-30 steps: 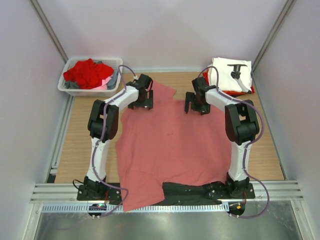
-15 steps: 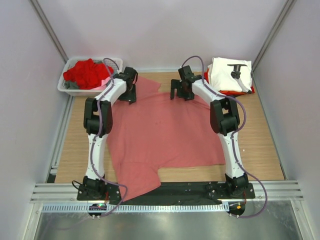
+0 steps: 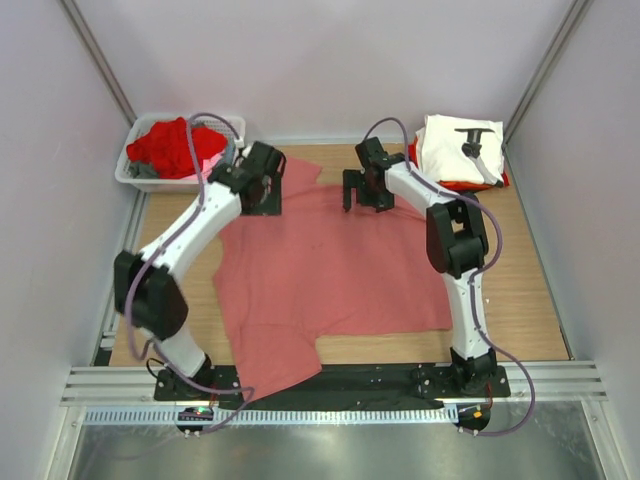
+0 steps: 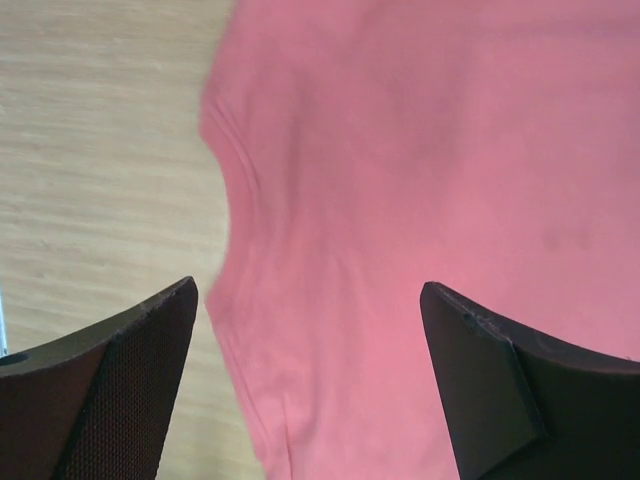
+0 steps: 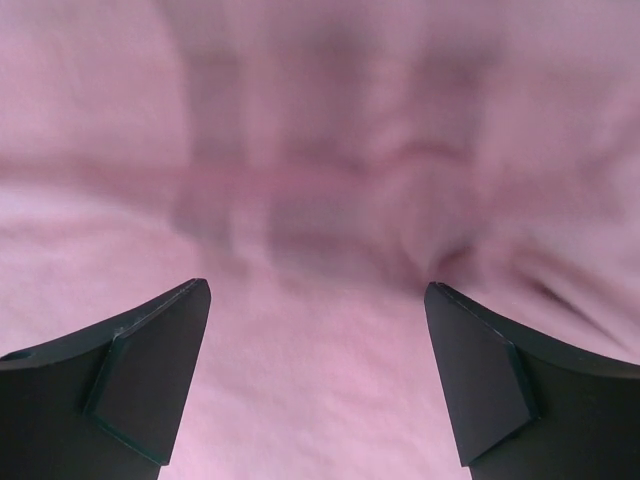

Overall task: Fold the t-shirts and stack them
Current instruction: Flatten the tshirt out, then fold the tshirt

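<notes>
One overhead, two wrist views
The fixed camera looked down on the large salmon-pink cloth t-shirt [image 3: 330,270] from above and beyond its near hem; both wrist cameras faced down, close over its far part, sharing that cloth.

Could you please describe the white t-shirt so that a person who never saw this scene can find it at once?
Look at the wooden table, at its far right corner. There a folded white t-shirt tops a small stack, with a red garment showing beneath it. Its black print sets it apart from the salmon-pink t-shirt spread flat mid-table and the white plastic basket far left.
</notes>
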Motion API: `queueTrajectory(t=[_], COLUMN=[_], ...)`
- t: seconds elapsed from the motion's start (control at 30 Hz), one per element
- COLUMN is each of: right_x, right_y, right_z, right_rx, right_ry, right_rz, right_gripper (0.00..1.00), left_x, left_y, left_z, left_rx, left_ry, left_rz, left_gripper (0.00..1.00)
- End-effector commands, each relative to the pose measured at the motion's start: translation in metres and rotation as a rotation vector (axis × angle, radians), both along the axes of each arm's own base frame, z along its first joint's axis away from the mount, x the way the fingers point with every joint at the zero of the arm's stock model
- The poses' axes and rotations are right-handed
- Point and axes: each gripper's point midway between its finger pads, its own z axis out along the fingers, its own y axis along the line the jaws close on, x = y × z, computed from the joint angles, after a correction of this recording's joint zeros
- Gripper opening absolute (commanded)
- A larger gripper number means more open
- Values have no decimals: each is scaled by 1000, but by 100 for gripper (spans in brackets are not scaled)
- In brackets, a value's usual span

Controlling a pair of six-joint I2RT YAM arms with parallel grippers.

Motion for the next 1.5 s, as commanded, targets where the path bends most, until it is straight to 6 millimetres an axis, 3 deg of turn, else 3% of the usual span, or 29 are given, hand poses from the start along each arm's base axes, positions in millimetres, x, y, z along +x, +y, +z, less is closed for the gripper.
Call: queueTrajectory(t=[0.0,0.03,0.07,0.1,0.13,0.17,0.2,0.23,0.27,0.3,0.33,0.37,0.4,0.43,0.47,0.5,0.53,0.57,0.63,0.67,0.9,1.1,1.23,1.43,1.47], right_x=[-15,-19,-30,-39,-56,-64,-75,-85,-103,-115,-125,-143,-153,-162,-176,-185,-197,-203,-214,-222,-244,-249,-252,-257,-257], right_y=[-27,-34,-48,-54,-61,-69,-74,-78,-86,-90,-92,-97,-99,-101,-107,-112,-119,-122,-133,-136,-150,-145,-150,-144,-144], right_z=[101,114,113,143,132,137,159,160,143,159,157,137,150,148,131,143,128,128,137,127,119,118,116,92,89], right_rx=[-67,-81,-124,-100,-104,-94,-57,-46,-48,-14,2,-6,38,50,43,83,78,95,153,156,192,217,210,259,260], right_ry=[-144,-170,-166,-228,-197,-208,-261,-260,-219,-262,-261,-221,-262,-264,-237,-288,-269,-283,-337,-322,-324,-299,-295,-240,-235], right_rz=[-30,-45,-73,-90,-103,-122,-140,-150,-168,-181,-189,-193,-215,-224,-244,-282,-306,-329,-399,-412,-479,-481,-526,-567,-582], right_gripper=[96,97,98,99,100,100,100,100,100,100,100,100,100,100,100,100,100,100,100,100,100,100,100,100,100], left_x=[-89,-110,-134,-164,-182,-204,-231,-246,-265,-284,-293,-304,-316,-323,-330,-339,-345,-353,-363,-370,-392,-398,-397,-385,-382], left_y=[-19,-21,-25,-37,-41,-42,-51,-53,-50,-57,-57,-49,-53,-51,-43,-49,-52,-47,-55,-51,-68,-64,-50,-42,-37], left_z=[1,10,-3,-7,-6,-16,-20,-23,-30,-34,-38,-48,-54,-59,-70,-72,-76,-87,-93,-104,-133,-158,-171,-166,-164], left_rx=[26,15,3,14,-10,-5,-15,-29,-50,-83,-99,-96,-125,-136,-123,-176,-210,-206,-273,-265,-293,-239,-199,-231,-218], left_ry=[66,44,81,123,132,169,198,210,240,249,255,267,281,295,311,315,319,331,348,357,387,405,398,334,323], left_rz=[-23,-38,-20,-84,-102,-110,-135,-135,-136,-143,-141,-137,-133,-127,-112,-142,-119,-136,-144,-142,-200,-209,-194,-214,-215], left_gripper=[92,92,92,93,92,92,92,92,91,91,90,90,89,88,87,86,86,86,86,86,85,78,70,32,19])
